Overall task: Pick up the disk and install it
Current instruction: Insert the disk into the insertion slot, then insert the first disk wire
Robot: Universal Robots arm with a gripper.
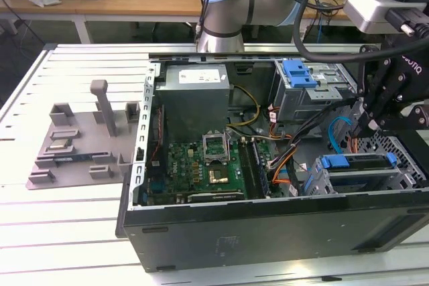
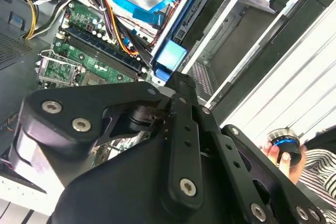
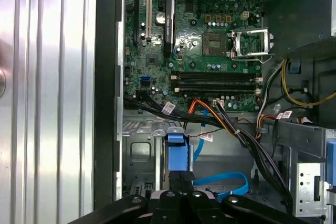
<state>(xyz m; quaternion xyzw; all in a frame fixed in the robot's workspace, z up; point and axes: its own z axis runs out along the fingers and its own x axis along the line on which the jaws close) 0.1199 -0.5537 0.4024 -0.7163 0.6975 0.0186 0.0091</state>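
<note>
Sitting edge-up in its bay, the disk point(image 1: 358, 163) looks nearly installed; the gripper point(image 3: 180, 178) has its fingers closed near the blue end.

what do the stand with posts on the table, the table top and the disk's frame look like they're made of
Stand: likely matte grey plastic, with a uniform dull colour and chunky moulded posts. Table top: looks like bare metal, pale silvery slats with a soft sheen. Frame on the disk: glossy blue plastic by its bright, even colour, and the tool sits right at its end in the first wrist view.
</note>
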